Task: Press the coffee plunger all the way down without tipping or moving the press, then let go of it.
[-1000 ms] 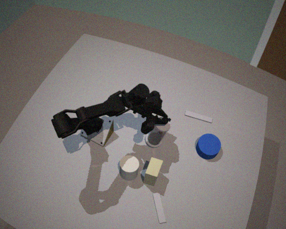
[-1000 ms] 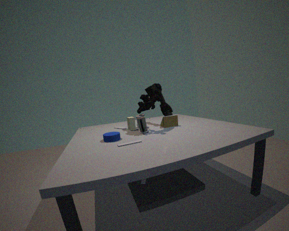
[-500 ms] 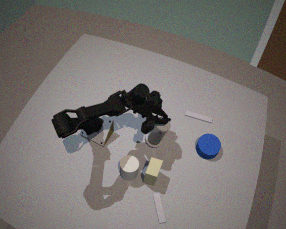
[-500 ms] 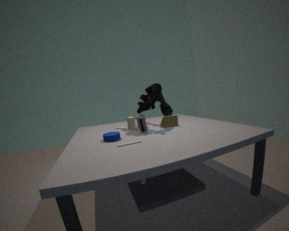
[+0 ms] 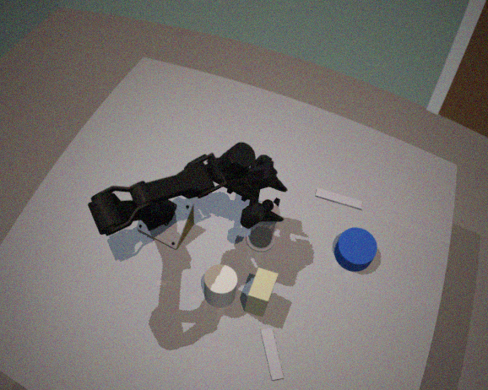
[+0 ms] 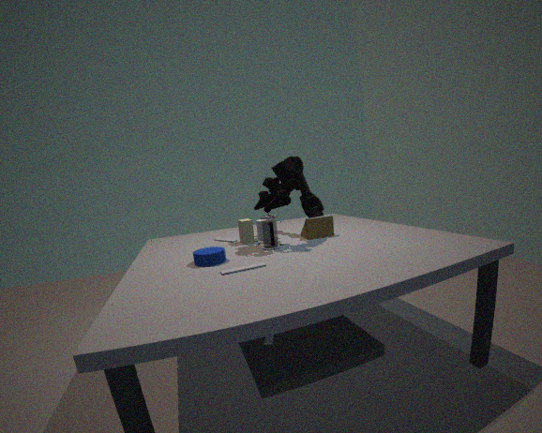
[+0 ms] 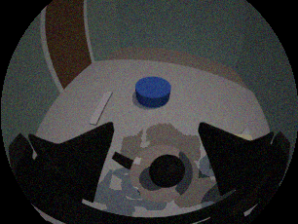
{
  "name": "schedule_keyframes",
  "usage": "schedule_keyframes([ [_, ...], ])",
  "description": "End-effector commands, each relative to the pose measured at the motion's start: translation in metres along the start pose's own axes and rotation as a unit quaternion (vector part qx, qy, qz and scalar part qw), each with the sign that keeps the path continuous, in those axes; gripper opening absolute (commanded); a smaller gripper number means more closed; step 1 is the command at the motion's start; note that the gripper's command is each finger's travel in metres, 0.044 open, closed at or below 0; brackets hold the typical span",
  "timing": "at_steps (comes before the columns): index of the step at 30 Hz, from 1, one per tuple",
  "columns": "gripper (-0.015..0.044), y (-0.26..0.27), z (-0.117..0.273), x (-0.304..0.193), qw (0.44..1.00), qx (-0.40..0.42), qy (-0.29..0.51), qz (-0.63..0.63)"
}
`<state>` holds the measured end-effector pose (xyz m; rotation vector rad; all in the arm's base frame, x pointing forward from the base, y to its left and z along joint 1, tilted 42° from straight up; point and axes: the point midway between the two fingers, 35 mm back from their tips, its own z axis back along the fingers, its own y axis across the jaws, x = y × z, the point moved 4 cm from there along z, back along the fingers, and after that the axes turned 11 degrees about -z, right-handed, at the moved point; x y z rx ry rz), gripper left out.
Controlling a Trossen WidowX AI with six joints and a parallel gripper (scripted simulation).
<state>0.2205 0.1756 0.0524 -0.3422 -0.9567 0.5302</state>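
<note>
A: Where's the coffee press (image 5: 261, 237)?

B: Standing upright on the table (image 5: 364, 321), near the middle, with the white cylinder (image 5: 220, 284) and the cream block (image 5: 260, 290) just beside it on the near side. Its long axis runs straight up, and the plunger knob (image 7: 166, 169) looks low, close to the lid, so I judge the pressing done

A: And the gripper (image 7: 156, 151)?

B: Directly above the press, fingers spread wide and holding nothing. In the wrist view the knob sits below and midway between the two dark fingers, apart from both

A: So the coming move?

B: A straight lift along that vertical axis. With the knob centred in the gap, a sideways drift is what could nudge the press

A: What does each view add?

B: The wrist view alone shows the clearance on both sides of the knob. The top view hides the knob partly under the gripper (image 5: 260, 211) but shows the neighbours and the blue disc (image 5: 355, 248) well apart. The exterior view shows the press (image 6: 267, 231) upright, though small and dim
</note>
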Motion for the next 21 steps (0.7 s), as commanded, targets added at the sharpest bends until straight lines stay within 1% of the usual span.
schedule_keyframes([
  [1, 0.0440, 0.002, 0.003, 0.004, 1.000, 0.002, 0.001, -0.002],
  [4, 0.0440, 0.006, 0.018, 0.019, 1.000, 0.003, 0.005, -0.001],
  [10, 0.0440, 0.005, 0.067, 0.052, 1.000, 0.001, 0.008, 0.005],
  [21, 0.0440, 0.005, 0.068, 0.052, 1.000, 0.001, 0.008, 0.005],
])
